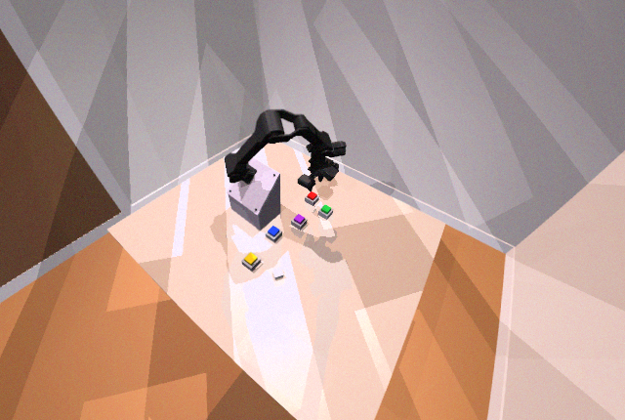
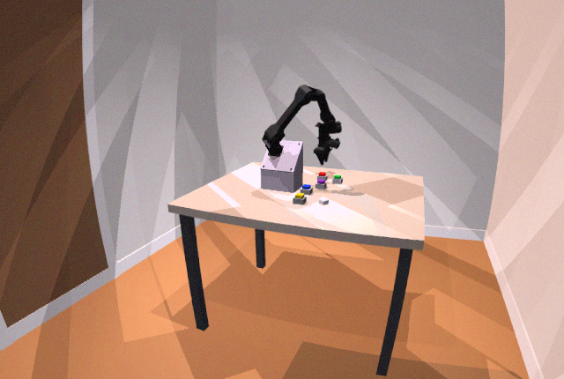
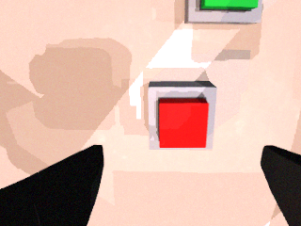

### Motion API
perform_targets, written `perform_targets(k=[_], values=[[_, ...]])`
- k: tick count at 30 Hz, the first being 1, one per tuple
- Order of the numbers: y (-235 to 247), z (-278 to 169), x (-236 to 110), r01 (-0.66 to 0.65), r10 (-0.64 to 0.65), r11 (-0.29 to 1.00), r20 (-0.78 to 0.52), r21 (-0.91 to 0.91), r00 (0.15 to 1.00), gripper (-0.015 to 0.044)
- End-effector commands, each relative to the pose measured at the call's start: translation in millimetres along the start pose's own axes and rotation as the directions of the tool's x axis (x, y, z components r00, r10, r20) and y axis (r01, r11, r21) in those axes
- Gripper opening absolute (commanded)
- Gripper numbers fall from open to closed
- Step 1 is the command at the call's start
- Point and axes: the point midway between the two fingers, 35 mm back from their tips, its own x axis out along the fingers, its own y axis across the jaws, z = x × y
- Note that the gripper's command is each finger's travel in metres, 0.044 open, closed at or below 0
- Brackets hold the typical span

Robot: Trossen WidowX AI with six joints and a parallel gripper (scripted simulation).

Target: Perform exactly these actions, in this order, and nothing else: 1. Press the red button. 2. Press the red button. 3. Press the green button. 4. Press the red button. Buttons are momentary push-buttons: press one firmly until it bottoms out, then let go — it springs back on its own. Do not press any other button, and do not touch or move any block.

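The red button (image 1: 312, 196) (image 2: 322, 174) (image 3: 183, 123) sits raised on its square grey base on the table. The green button (image 1: 325, 209) (image 2: 337, 177) stands just beside it; its near part (image 3: 229, 4) shows at the top edge of the wrist view. My gripper (image 1: 318, 182) (image 2: 322, 161) (image 3: 183, 154) is open and empty, pointing down above the red button without touching it. In the wrist view the red button lies between the two black fingers sideways and a little ahead of their tips. The far finger is partly hidden in the exterior view.
A purple button (image 1: 299, 219) (image 2: 321, 182), a blue button (image 1: 273, 231) (image 2: 306, 187) and a yellow button (image 1: 250, 258) (image 2: 299, 196) stand in a loose row toward the front. A small white block (image 1: 278, 275) (image 2: 323, 201) lies near the yellow one. The arm's grey box (image 1: 269, 203) (image 2: 279, 180) stands left.
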Motion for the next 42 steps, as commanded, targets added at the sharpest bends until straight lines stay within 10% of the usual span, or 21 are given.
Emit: perform_targets(k=[1,8,42], values=[[-5,-6,26,0.021,-0.021,1.0,-0.01,-0.015,1.0,0.019],[-5,-6,26,0.021,-0.021,1.0,-0.01,-0.015,1.0,0.002],[-6,-7,60,0.022,-0.023,1.0,-0.01,-0.015,1.0,0.002]])
